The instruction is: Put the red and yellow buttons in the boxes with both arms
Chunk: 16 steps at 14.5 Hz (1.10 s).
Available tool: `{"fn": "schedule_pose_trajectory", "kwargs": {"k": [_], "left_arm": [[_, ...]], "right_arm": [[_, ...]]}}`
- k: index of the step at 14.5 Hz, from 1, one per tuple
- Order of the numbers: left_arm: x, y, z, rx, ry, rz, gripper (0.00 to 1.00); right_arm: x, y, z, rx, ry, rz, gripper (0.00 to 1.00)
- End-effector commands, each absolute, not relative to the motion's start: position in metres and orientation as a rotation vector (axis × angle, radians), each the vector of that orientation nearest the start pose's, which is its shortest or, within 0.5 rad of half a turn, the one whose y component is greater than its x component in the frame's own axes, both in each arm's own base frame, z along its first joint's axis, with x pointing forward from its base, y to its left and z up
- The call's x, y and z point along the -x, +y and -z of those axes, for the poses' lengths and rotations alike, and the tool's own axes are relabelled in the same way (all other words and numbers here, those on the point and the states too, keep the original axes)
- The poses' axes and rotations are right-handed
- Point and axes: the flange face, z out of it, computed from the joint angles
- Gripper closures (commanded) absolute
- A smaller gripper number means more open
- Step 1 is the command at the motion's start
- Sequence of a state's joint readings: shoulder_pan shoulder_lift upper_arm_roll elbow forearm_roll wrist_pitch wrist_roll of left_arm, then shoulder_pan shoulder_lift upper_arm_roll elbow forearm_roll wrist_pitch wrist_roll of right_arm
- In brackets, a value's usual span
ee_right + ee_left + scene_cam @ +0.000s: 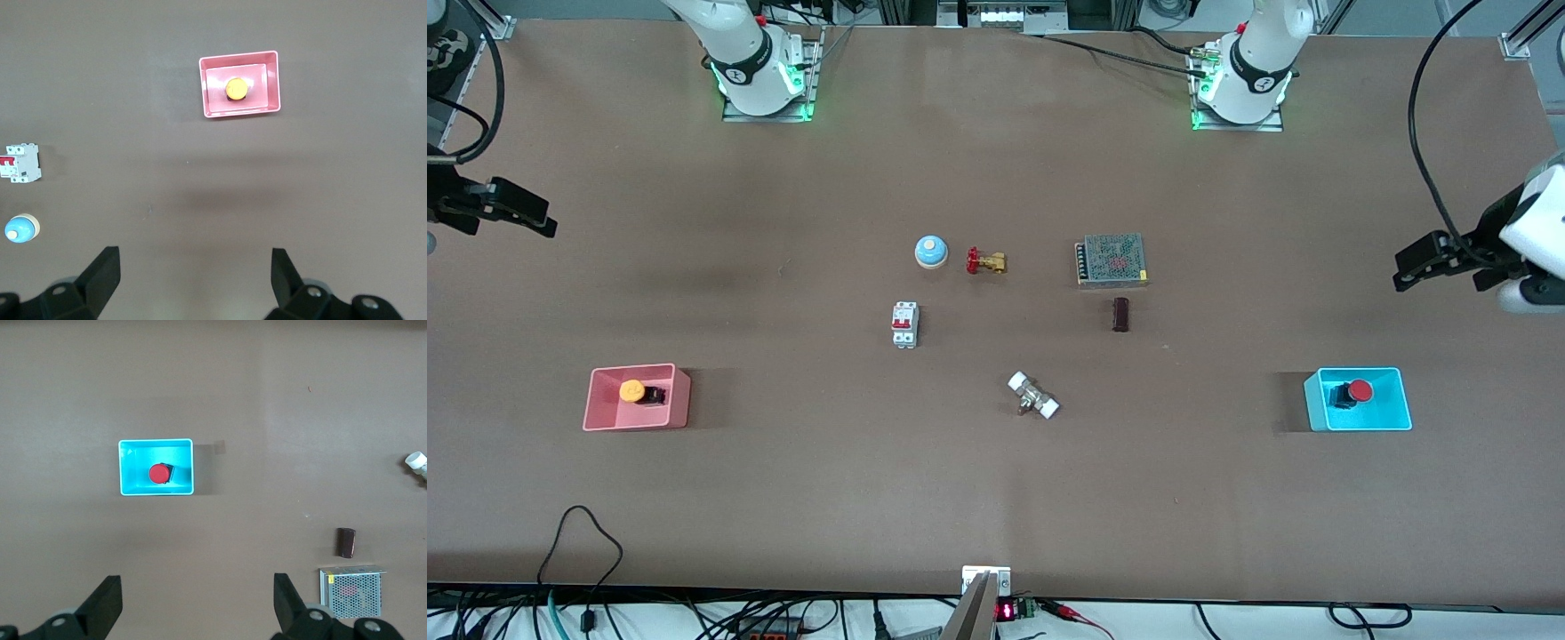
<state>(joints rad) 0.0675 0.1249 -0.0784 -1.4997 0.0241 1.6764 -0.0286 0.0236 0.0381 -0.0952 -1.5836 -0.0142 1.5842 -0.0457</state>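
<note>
The orange-yellow button [632, 390] lies in the pink-red box [636, 420] toward the right arm's end of the table. The red button [1360, 390] lies in the cyan box [1365, 420] toward the left arm's end. My right gripper [527, 216] is open and empty, raised over bare table at its end. My left gripper [1412, 267] is open and empty, raised over bare table at its end. The left wrist view shows the red button [159, 474] in the cyan box [155, 443], apart from the gripper [198, 600]. The right wrist view shows the yellow button [236, 88] in the pink-red box [239, 56], apart from the gripper [195, 277].
In the table's middle stand a blue bell [931, 252], a brass valve with a red handle [985, 261], a white circuit breaker [904, 324], a mesh-covered power supply [1112, 260], a dark brown block [1120, 315] and a white-ended fitting [1033, 396].
</note>
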Motion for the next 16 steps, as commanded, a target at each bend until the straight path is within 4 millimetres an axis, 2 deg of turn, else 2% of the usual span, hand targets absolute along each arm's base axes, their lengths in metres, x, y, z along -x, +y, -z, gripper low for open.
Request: {"fn": "schedule_pose_trajectory", "kwargs": {"k": [1,6,10,16], "left_arm": [[-0.589,-0.001,-0.604,3.140,0.007,0.092,0.00],[-0.587,-0.002,-0.604,3.140,0.007,0.070,0.00],[-0.585,-0.013,-0.606,3.139,0.034,0.061,0.00],[-0.580,-0.008,-0.614,3.134,0.022,0.072,0.00]], "right_arm": [[-0.552,-0.042,-0.603,3.170,0.048,-0.076,0.00],[-0.546,-0.040,-0.612,3.170,0.041,-0.066,0.00],[-0.545,-0.040,-0.612,3.171,0.041,-0.076,0.00],[-0.547,-0.040,-0.613,3.165,0.053,-0.065,0.00]]}}
